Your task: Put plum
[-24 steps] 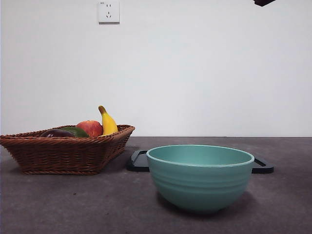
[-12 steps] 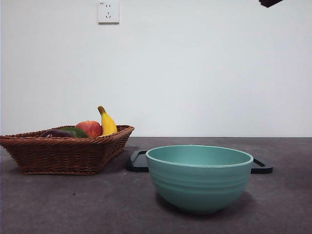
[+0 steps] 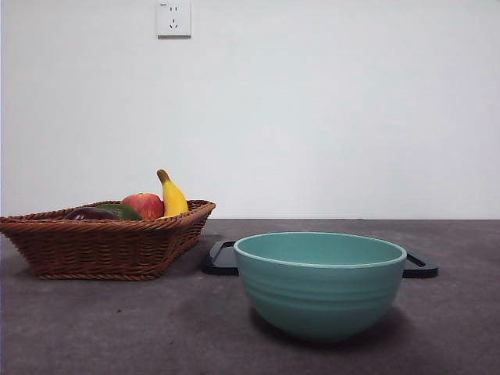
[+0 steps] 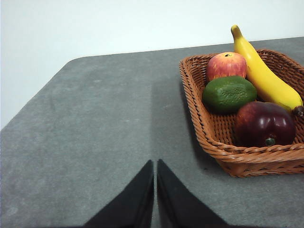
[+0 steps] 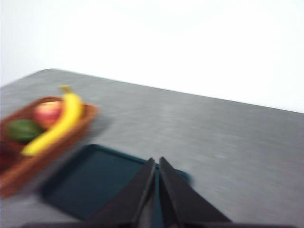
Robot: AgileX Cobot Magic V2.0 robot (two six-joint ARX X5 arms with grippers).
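The plum (image 4: 264, 124), glossy dark maroon, lies in a brown wicker basket (image 4: 209, 128) beside a green oval fruit, a red apple and a banana. From the front only its dark top (image 3: 90, 213) shows over the basket rim (image 3: 101, 234) at the left. My left gripper (image 4: 155, 166) is shut, over bare table a little way from the basket. My right gripper (image 5: 157, 164) is also shut, high above a dark tray (image 5: 95, 183); that view is blurred. Neither gripper shows in the front view.
A teal bowl (image 3: 320, 283) stands near the front at centre. Behind it lies a flat black tray (image 3: 223, 258). In the basket are a banana (image 4: 263, 71), an apple (image 4: 226, 65) and a green fruit (image 4: 229, 93). A wall socket (image 3: 173, 19) is on the back wall.
The black tip of an arm at the top right corner of the front view has moved up and out of the picture. The fruit, basket and bowl have stayed put.
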